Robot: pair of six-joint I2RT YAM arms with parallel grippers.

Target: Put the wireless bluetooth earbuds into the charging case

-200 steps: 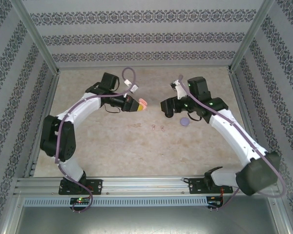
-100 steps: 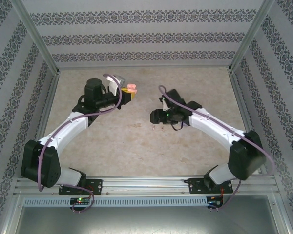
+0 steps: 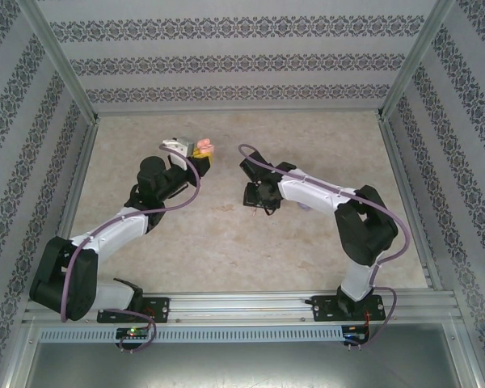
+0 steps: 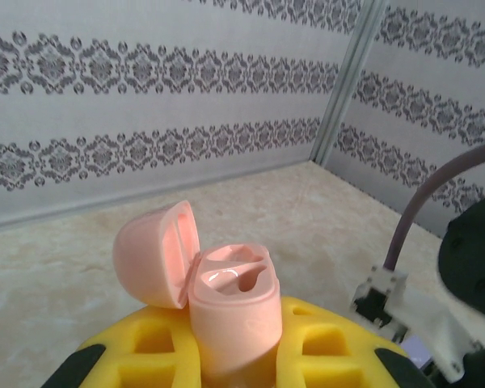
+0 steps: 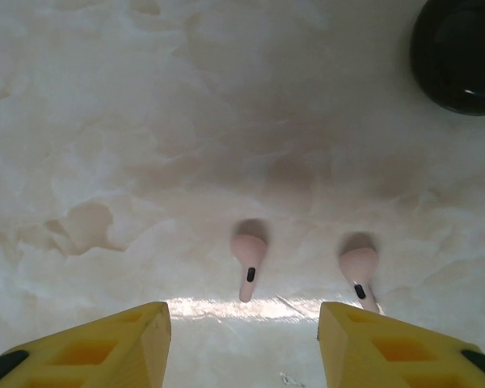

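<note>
1. Left claw clamps pink charging case, upright, lid swung open to the left.
2. Right claw: jaws apart, holding nothing, above the worktop.
3. Left earbud and right earbud, pale pink, lie flat on worktop just ahead of it, side by side, stems pointing toward that claw.

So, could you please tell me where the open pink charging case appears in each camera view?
Top external: the pink charging case is just left of centre in the upper half, clamped in the left gripper.
Left wrist: the pink charging case is at bottom centre between the yellow jaws, its lid hinged open to the left.
Right wrist: the camera looks down on two pale pink earbuds.
Shared landmark: the beige marbled table.
</note>
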